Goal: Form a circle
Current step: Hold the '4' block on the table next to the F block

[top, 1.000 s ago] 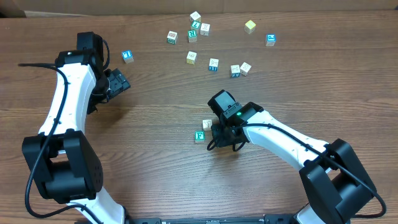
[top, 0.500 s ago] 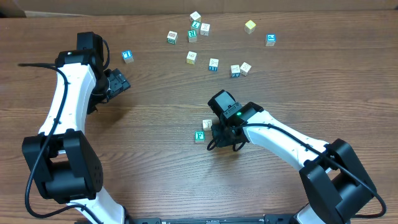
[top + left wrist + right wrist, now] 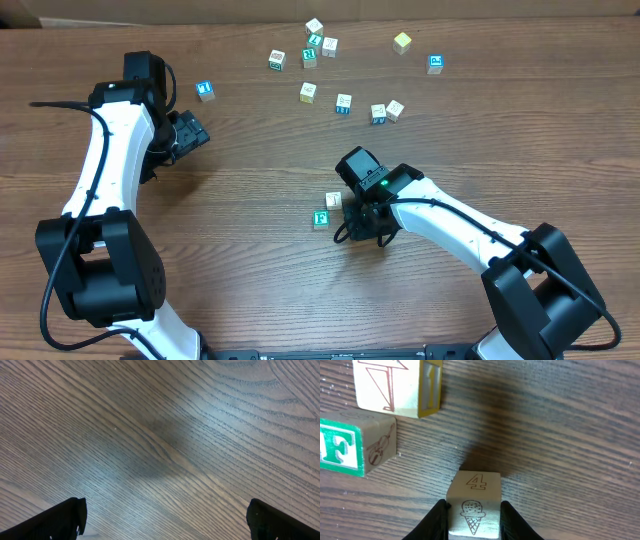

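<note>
Surface: a brown wood-grain table (image 3: pixel 250 250), seen from overhead with both arms on it.
Right gripper (image 3: pixel 474 521): clamped on a cream cube, one finger on each side face.
Held cube (image 3: pixel 475 492): marked with a 4 and an ice-cream cone. It is low to the wood, though I cannot tell whether it is touching.
Circle (image 3: pixel 322 218): not yet formed. There are only two cubes, just beside the right claw near the table's middle.
Green F cube (image 3: pixel 347 447): up and to the left of the held cube in the wrist view, with a strip of bare wood between them.
Cream cube (image 3: pixel 395 385): just beyond the F cube, very close to it and perhaps corner to corner.
Key relation: the pair lies to the left of the claw. A cube has no long axis to align, so the move is probably a short slide that way.
Nearer arm: the right, by far.
Loose cubes (image 3: pixel 343 103): scattered along the far edge, well apart from the pair.
Left gripper (image 3: pixel 190 132): jaws wide apart, empty, over bare wood.
</note>
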You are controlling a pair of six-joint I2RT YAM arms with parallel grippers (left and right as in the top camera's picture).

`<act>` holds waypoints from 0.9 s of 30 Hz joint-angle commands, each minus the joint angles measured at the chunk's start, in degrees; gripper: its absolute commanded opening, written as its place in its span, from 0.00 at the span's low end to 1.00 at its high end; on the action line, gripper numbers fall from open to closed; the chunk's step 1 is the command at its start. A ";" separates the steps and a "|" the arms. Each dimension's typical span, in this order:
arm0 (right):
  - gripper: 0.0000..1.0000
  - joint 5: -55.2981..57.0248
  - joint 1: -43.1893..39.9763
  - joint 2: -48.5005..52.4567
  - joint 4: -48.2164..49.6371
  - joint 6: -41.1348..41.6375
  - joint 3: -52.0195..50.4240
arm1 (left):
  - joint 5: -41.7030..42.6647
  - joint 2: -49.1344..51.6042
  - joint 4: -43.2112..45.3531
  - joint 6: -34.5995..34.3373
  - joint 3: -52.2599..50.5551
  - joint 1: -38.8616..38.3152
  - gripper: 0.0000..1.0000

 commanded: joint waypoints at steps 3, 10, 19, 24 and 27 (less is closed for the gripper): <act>0.27 -1.27 -1.97 -0.26 -1.90 3.74 1.57 | -0.68 0.02 0.00 0.63 1.18 -0.02 1.00; 0.27 -7.41 -3.39 -0.26 -3.72 4.31 1.57 | -0.68 0.02 0.00 0.63 1.18 -0.02 1.00; 0.28 -7.39 -3.34 -0.26 0.57 5.92 1.55 | -0.68 0.02 0.00 0.63 1.18 -0.02 1.00; 0.28 -7.39 -3.34 -0.26 3.61 5.81 1.57 | -0.68 0.02 0.00 0.63 1.18 -0.02 1.00; 0.28 -6.91 -3.32 -0.20 4.13 5.77 1.55 | -0.68 0.02 0.00 0.63 1.18 -0.02 1.00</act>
